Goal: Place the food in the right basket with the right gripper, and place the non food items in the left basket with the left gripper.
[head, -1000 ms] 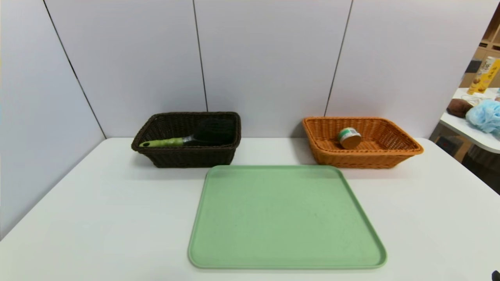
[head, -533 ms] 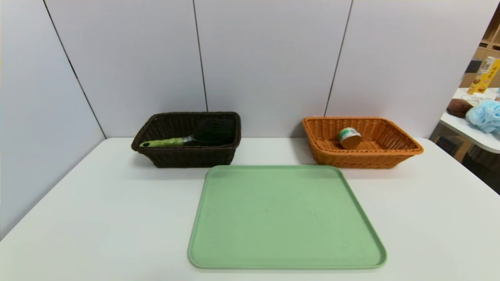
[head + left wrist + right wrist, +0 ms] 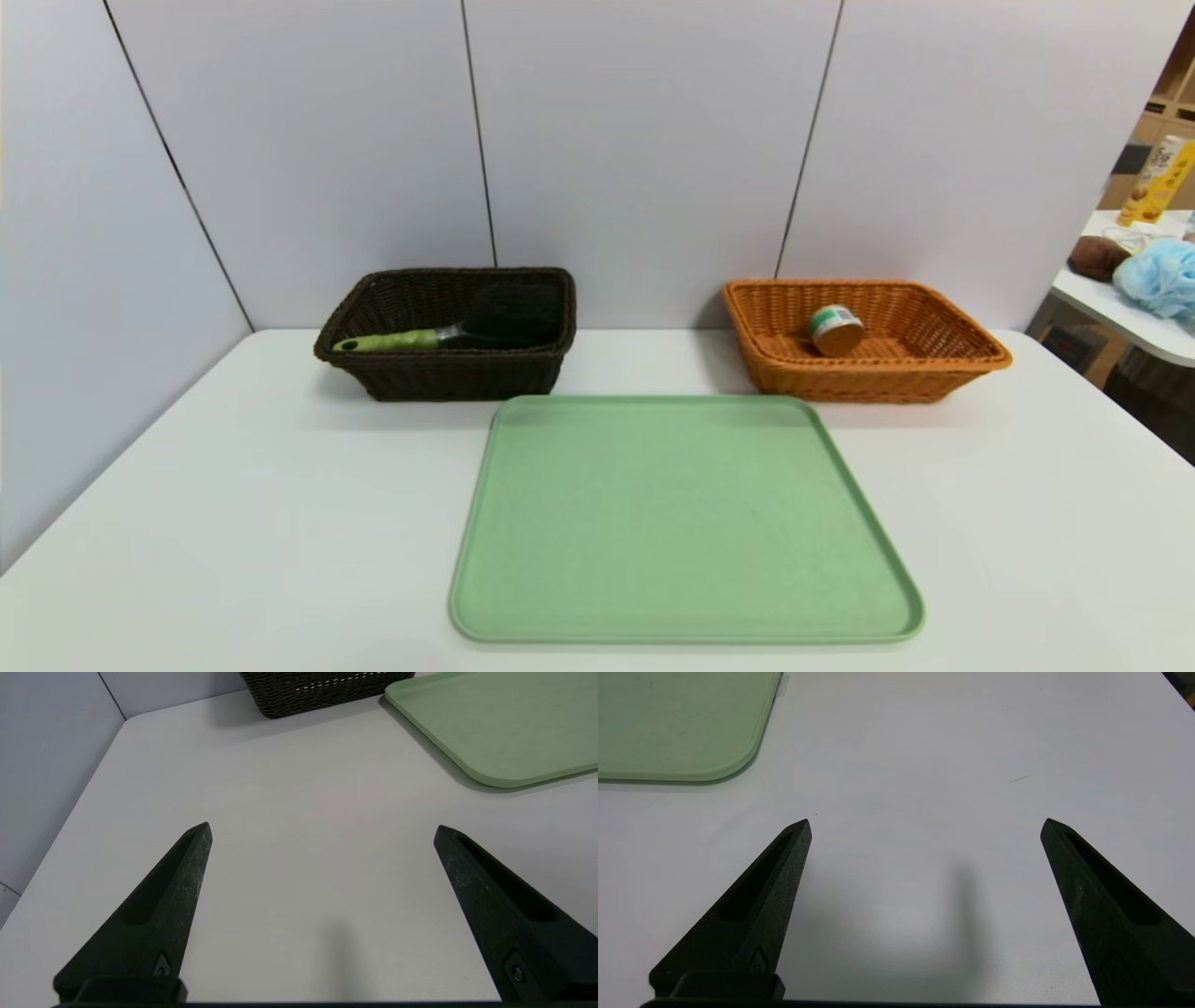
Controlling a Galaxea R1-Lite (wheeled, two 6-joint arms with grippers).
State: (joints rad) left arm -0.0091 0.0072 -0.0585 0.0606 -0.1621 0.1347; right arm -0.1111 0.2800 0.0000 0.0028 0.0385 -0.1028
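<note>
The dark brown left basket [image 3: 446, 378] stands at the back left of the table, and a spatula with green handle and black blade lies inside it. At the back right, the orange right basket [image 3: 943, 373] holds the food, a small tin can [image 3: 834, 329] lying on its side. No marker shows in any view. My left gripper [image 3: 322, 828] hovers open over bare table, near-left of the tray, the left basket's corner [image 3: 322, 690] far ahead. My right gripper [image 3: 926, 823] is open too, over bare table near the tray's right corner. Neither arm shows in the head view.
A pale green tray [image 3: 686, 523] with nothing on it lies in the middle of the white table [image 3: 233, 523]; its corners show as the tray [image 3: 504, 723] and the tray [image 3: 682, 723] in the wrist views. A side table [image 3: 1134, 313] with clutter stands far right. Wall panels close off the back and left.
A dark bit of the right arm at the head view's bottom right corner a second ago has gone out of view. Baskets, spatula, can and tray have not moved.
</note>
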